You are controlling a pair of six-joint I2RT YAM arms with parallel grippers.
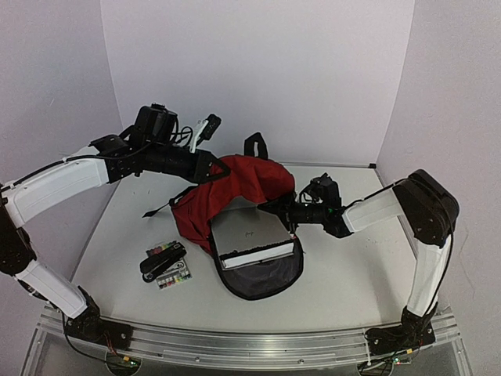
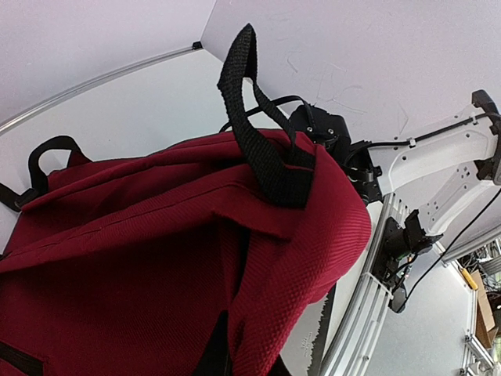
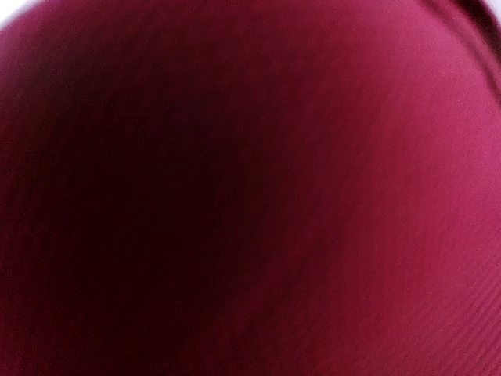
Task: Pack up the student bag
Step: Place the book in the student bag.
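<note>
The student bag (image 1: 235,188) is a dark red backpack in the middle of the table, and it also fills the left wrist view (image 2: 156,258). Its black carry strap (image 2: 262,149) sticks up. My left gripper (image 1: 215,168) is shut on the bag's top fabric and holds it raised; its fingers are visible against the cloth. A flat grey laptop-like slab (image 1: 249,229) lies in the bag's open mouth on the dark lining flap (image 1: 262,280). My right gripper (image 1: 272,208) is pressed against the bag's right edge. The right wrist view shows only red fabric (image 3: 313,196), so its jaws are hidden.
A black stapler (image 1: 160,261) and a small box of coloured items (image 1: 174,274) lie on the table left of the bag. A black strap (image 1: 254,145) pokes out behind the bag. White walls close the back and sides.
</note>
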